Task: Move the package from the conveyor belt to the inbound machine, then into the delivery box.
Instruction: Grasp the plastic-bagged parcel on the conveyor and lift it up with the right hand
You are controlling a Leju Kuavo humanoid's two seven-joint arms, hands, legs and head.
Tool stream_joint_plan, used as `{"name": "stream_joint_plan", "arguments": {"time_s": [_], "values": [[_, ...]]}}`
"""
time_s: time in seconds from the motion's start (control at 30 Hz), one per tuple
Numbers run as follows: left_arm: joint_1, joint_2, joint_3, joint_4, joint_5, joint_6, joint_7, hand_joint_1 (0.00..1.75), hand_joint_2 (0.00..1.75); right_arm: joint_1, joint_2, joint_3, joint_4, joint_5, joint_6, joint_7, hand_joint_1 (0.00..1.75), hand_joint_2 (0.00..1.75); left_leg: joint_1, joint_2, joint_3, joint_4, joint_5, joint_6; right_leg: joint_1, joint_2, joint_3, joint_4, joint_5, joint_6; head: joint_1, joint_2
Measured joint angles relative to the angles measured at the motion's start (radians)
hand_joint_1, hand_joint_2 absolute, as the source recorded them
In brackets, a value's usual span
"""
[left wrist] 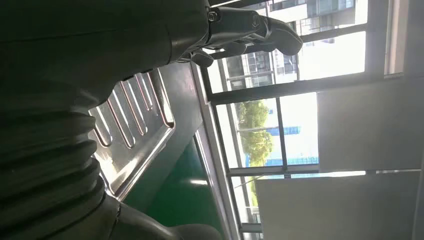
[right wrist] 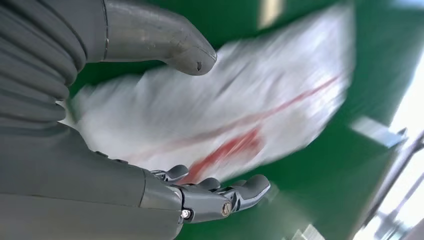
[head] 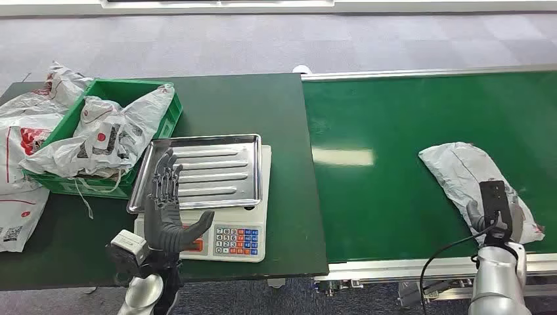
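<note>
While the green conveyor belt (head: 394, 177) fills the right, a dark bench (head: 249, 105) on the left carries a green box (head: 167, 108) of bags and a scale (head: 226, 226) with a steel tray (head: 210, 172). Near right, the white package (head: 460, 174) lies on the belt, the right hand (head: 492, 213) over it, fingers (right wrist: 240, 192) spread, gripping nothing. The left hand (head: 167, 207) stands spread, empty, beside the tray.

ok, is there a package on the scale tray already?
No. In the head view the steel tray on the scale is bare, and the package lies on the conveyor belt.
</note>
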Motion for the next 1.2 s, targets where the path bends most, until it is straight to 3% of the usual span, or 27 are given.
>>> {"name": "stream_joint_plan", "arguments": {"time_s": [0.13, 0.5, 0.6, 0.73, 0.87, 1.0, 1.2], "values": [[-0.021, 0.002, 0.0, 0.009, 0.001, -0.002, 0.0, 0.0, 1.75, -0.022, -0.002, -0.013, 0.008, -0.054, 0.093, -0.048, 0.0, 1.75, 0.0, -0.002, 0.0, 0.0, 0.001, 0.0, 0.0, -0.001, 0.0, 0.0, 0.0, 0.0, 0.0, 0.0], [-0.046, 0.0, 0.0, 0.023, -0.006, -0.016, 0.0, 0.0, 1.75, -0.036, -0.01, -0.013, 0.032, -0.085, 0.13, -0.017, 0.0, 1.75, 0.0, -0.002, -0.001, 0.0, 0.001, 0.0, 0.0, -0.001, 0.0, 0.0, 0.0, 0.0, 0.0, 0.0], [-0.053, -0.008, 0.0, 0.025, -0.018, -0.023, 0.0, 0.0, 1.75, -0.044, -0.018, -0.005, 0.057, -0.062, 0.059, 0.057, 0.0, 1.75, 0.0, -0.002, -0.001, 0.0, 0.001, 0.0, 0.0, -0.001, 0.0, 0.0, 0.0, 0.0, 0.0, 0.0], [-0.055, -0.026, 0.006, 0.025, -0.05, -0.049, 0.003, 0.0, 1.75, -0.05, -0.039, 0.014, 0.099, 0.033, -0.16, 0.26, 0.0, 1.75, 0.0, -0.003, -0.001, 0.0, 0.001, 0.0, 0.0, -0.002, 0.0, 0.0, 0.0, 0.0, 0.0, 0.0], [-0.054, -0.047, 0.016, 0.02, -0.076, -0.071, 0.014, 0.0, 1.75, -0.049, -0.066, 0.053, 0.141, 0.147, -0.265, 0.398, 0.0, 1.75, 0.0, -0.002, -0.001, 0.0, 0.0, 0.0, 0.0, -0.002, 0.0, 0.0, 0.0, 0.0, 0.0, 0.0], [-0.05, -0.064, 0.024, 0.008, -0.093, -0.076, 0.025, 0.0, 1.75, -0.05, -0.076, 0.099, 0.173, 0.213, -0.287, 0.456, 0.0, 1.75, 0.0, -0.002, -0.001, 0.0, 0.0, 0.0, 0.0, -0.002, 0.0, 0.0, 0.0, 0.0, 0.0, 0.0], [-0.035, -0.086, 0.049, -0.021, -0.114, -0.085, 0.038, 0.0, 1.75, -0.06, -0.076, 0.133, 0.196, 0.243, -0.296, 0.465, 0.0, 1.75, 0.0, -0.002, -0.001, 0.0, 0.0, 0.0, 0.0, -0.002, 0.0, 0.0, 0.0, 0.0, 0.0, 0.0]]}}
